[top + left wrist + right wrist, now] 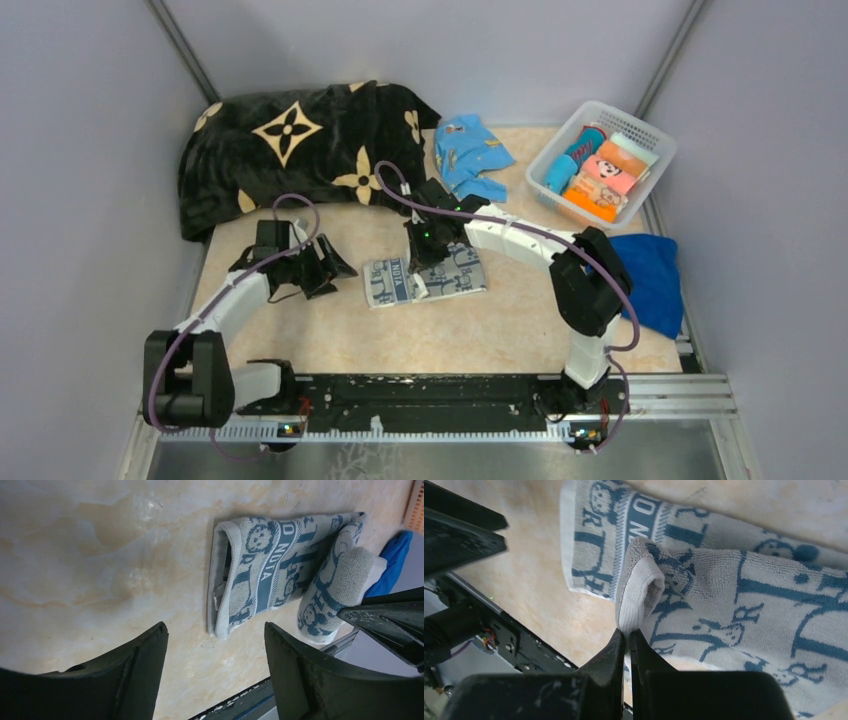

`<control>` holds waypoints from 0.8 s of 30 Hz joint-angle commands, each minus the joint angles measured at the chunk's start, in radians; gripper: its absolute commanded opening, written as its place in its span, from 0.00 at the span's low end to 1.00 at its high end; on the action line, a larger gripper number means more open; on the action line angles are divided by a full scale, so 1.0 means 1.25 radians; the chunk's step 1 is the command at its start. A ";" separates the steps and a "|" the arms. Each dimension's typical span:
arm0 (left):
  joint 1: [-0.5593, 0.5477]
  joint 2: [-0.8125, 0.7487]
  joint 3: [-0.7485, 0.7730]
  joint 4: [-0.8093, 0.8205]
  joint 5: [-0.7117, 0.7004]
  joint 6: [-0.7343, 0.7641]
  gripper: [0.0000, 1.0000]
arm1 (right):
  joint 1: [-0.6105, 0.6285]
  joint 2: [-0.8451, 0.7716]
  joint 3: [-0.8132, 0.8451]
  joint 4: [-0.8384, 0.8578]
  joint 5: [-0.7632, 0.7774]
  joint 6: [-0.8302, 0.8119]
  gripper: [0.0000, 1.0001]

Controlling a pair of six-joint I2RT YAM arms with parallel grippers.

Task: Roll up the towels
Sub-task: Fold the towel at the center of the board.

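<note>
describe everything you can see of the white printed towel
The white towel is looped terry with dark-blue bands, lettering and small figures, and a plain hem. It lies folded on the marbled table, mid-table. One edge is lifted and curled over, its hem pinched by the shut right gripper.

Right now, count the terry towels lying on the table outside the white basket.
3. White dark-blue-printed towel at centre, pinched by the right gripper; small turquoise towel at the back beside the black flowered blanket; plain royal-blue towel at the right edge. The blanket may hide others.
</note>
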State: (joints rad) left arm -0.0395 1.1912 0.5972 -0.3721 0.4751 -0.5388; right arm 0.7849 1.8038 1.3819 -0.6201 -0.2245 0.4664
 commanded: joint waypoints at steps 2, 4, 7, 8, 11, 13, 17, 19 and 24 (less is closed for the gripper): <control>-0.066 0.044 -0.017 0.105 0.014 -0.051 0.71 | 0.022 0.024 0.072 0.083 -0.042 0.049 0.00; -0.084 0.061 -0.023 0.121 0.007 -0.059 0.67 | 0.029 0.036 0.082 0.097 -0.054 0.056 0.00; -0.105 0.088 -0.032 0.144 -0.004 -0.065 0.62 | 0.038 0.056 0.096 0.106 -0.060 0.066 0.00; -0.112 0.096 -0.034 0.153 -0.005 -0.068 0.60 | 0.042 0.063 0.103 0.106 -0.058 0.071 0.00; -0.136 0.129 -0.038 0.172 -0.012 -0.074 0.53 | 0.045 0.096 0.132 0.095 -0.052 0.083 0.00; -0.147 0.148 -0.041 0.184 -0.016 -0.078 0.48 | 0.050 0.113 0.148 0.093 -0.053 0.088 0.00; -0.159 0.169 -0.045 0.190 -0.039 -0.080 0.39 | 0.061 0.146 0.171 0.095 -0.042 0.093 0.00; -0.163 0.174 -0.049 0.193 -0.046 -0.079 0.35 | 0.067 0.166 0.182 0.092 -0.038 0.094 0.00; -0.168 0.185 -0.056 0.197 -0.060 -0.079 0.28 | 0.080 0.210 0.197 0.093 -0.038 0.096 0.00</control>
State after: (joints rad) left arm -0.2409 1.4067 0.5449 -0.1562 0.4339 -0.6365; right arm 0.8619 2.0350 1.5696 -0.5377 -0.2714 0.5739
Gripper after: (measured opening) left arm 0.303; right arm 0.025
